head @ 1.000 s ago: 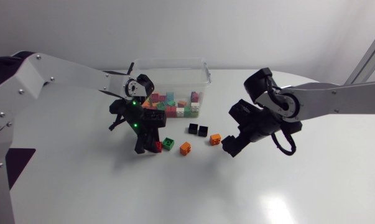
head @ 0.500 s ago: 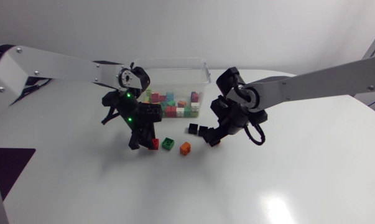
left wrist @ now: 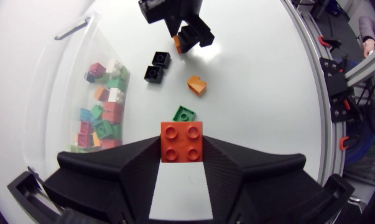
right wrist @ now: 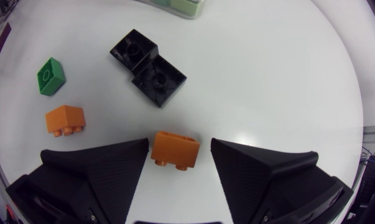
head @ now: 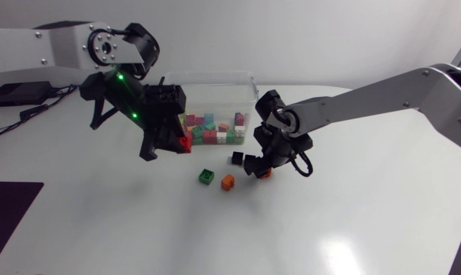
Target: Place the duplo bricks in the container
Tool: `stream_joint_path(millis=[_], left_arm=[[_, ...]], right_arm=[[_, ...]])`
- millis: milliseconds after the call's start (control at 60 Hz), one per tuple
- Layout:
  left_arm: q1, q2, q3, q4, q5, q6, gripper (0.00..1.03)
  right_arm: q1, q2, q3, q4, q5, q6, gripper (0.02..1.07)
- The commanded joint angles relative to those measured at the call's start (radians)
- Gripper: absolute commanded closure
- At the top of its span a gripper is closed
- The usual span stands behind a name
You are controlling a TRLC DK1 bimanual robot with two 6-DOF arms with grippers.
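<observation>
- The left end effector [head: 176, 143] is clenched on a red brick [head: 185, 142] in the head view. It has risen off the bench [head: 352, 221] since half a second ago and now hangs just in front of the container [head: 253, 88].
- The right end effector [head: 259, 168] has moved down and a little to the left over the last second. It now sits low over an orange brick [head: 266, 173], beside the black bricks [head: 237, 158].
- A green brick [head: 206, 176] and a second orange brick [head: 228, 182] lie where they lay before.
- In the left wrist view, the red brick is square with four studs facing up, pinched between both fingers. Ahead of it are the green brick, the second orange brick and the two black bricks.
- The clear container off to the side holds a mixed heap of red, green, blue, white and orange bricks.
- In the right wrist view, the fingers are spread, released, on either side of the orange brick. It lies tipped on its side on the bench with its studs pointing toward the bottom of the picture. The two black bricks touch corner to corner just beyond it.
</observation>
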Motion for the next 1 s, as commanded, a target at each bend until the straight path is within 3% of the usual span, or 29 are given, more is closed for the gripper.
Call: stream_joint_path(millis=[0,167,517,733,983], left_arm=[[-0.002,-0.047,-0.002,-0.001,0.020,-0.045,0.65],[0.012,-0.061,0.024,0.070,0.028,-0.134,0.65],[0.040,-0.024,0.088,0.353,0.028,-0.408,0.65],[0.067,0.063,0.180,0.418,0.025,-0.522,0.65],[0.103,0.220,0.308,0.488,-0.055,-0.658,0.63]], right_arm=[[0.014,0.035,0.018,-0.010,0.013,0.027,0.53],[0.012,0.033,0.013,-0.010,0.011,0.036,0.70],[0.012,-0.135,-0.067,-0.005,0.014,-0.001,0.72],[0.006,-0.264,-0.053,-0.041,0.005,-0.042,0.72],[0.005,-0.369,0.021,-0.070,-0.027,-0.061,0.72]])
